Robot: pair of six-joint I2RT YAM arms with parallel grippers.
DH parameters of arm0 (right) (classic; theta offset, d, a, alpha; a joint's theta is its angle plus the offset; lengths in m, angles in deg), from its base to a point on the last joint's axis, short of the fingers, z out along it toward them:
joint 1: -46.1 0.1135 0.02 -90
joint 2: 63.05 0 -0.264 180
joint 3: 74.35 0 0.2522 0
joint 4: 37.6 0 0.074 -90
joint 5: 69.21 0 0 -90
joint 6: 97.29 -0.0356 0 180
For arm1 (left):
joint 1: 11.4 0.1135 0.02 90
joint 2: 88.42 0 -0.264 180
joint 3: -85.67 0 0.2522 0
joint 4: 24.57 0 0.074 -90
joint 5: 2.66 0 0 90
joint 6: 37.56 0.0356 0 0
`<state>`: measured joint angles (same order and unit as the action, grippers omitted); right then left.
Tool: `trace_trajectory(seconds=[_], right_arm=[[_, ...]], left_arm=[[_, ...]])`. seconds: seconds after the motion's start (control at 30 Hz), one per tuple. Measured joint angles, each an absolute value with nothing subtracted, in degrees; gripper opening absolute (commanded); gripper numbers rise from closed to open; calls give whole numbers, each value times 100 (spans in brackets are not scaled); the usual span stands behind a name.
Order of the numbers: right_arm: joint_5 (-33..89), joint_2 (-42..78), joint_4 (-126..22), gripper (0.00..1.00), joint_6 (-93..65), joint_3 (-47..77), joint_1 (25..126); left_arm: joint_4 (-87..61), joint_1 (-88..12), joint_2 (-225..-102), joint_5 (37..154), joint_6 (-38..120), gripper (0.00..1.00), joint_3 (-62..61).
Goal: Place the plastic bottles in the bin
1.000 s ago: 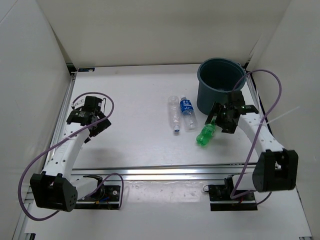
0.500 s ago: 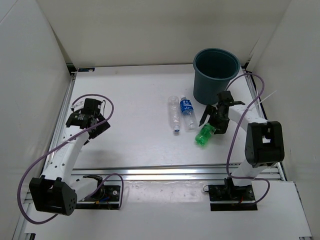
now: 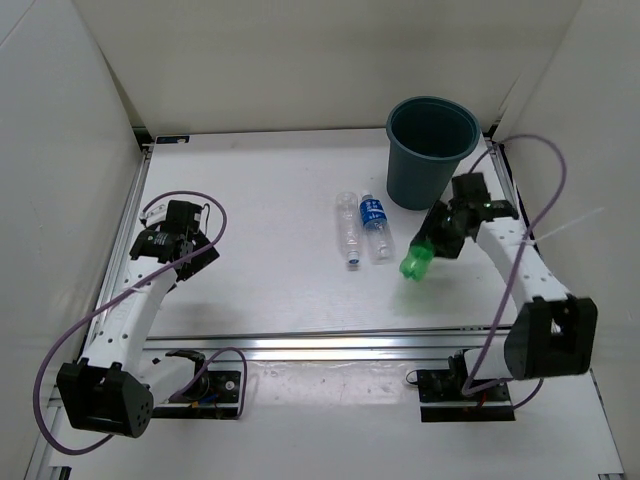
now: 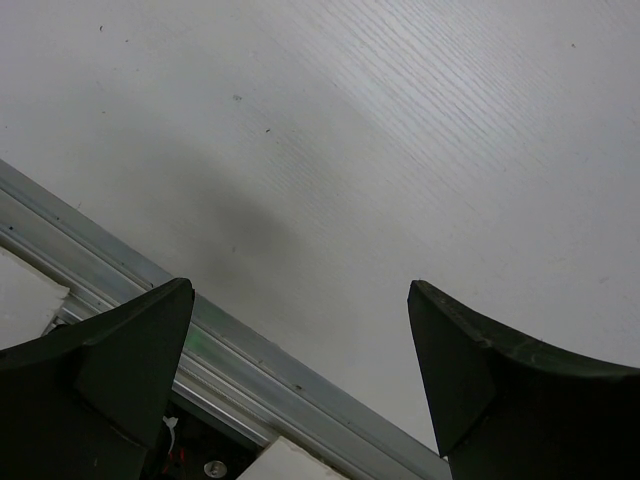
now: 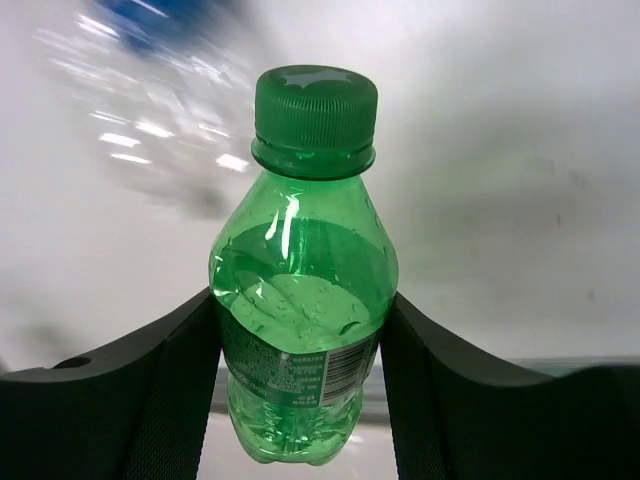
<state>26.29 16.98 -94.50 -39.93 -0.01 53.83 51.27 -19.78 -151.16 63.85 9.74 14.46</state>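
Right wrist shows the right gripper [image 5: 300, 345] newly clamped on the green bottle [image 5: 303, 265], ready for the bin [image 3: 425, 180]. The left gripper [image 4: 300, 335] gapes empty.

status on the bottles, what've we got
Right jaws shut on green bottle. Left jaws open, empty. On table: plain clear bottle, blue-labelled bottle. Way to bin clear.

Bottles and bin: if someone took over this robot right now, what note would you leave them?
Left gripper: open, empty, over the table near its left edge.
Right gripper: shut on the green bottle, just in front of the bin.
Clear bottle and blue-label bottle: lying side by side mid-table, left of the bin.
Done: green bottle grasped. The bin's inside is too dark to tell what it holds.
Left: drop the green bottle in the bin, then fetch the other two.
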Motion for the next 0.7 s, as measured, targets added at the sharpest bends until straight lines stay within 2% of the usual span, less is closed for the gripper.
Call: trace_trajectory(seconds=[0.17,0.33,0.4,0.47,0.5,0.53,0.57,0.6,0.7], right_arm=[[2454,1467,-9784,29,-4050,2595,5276],[2244,2795,-9588,28,-3888,5454,5147],[2253,3661,-9467,32,-3832,6578,5090],[2288,4599,-9308,47,-3807,7360,5035],[2292,4940,-9284,59,-3803,7555,5022],[2305,5259,-9251,84,-3797,7673,5013],[2327,5508,-9231,93,-3788,7688,5000],[2342,5707,-9245,99,-3790,7675,4996],[2364,5938,-9343,100,-3735,7411,4992]], left_arm=[[5125,-1978,-15109,6392,943,100,1465],[5147,-1978,-15033,6464,961,100,1542],[5147,-1978,-15000,6503,1007,100,1540],[5167,-1978,-14982,6534,1072,100,1529],[5176,-1978,-14982,6538,1103,100,1507],[5178,-1978,-14982,6541,1129,100,1476],[5176,-1976,-14982,6543,1160,100,1441],[5178,-1978,-14982,6545,1203,100,1391],[5154,-1978,-14982,6582,1332,100,1210]])
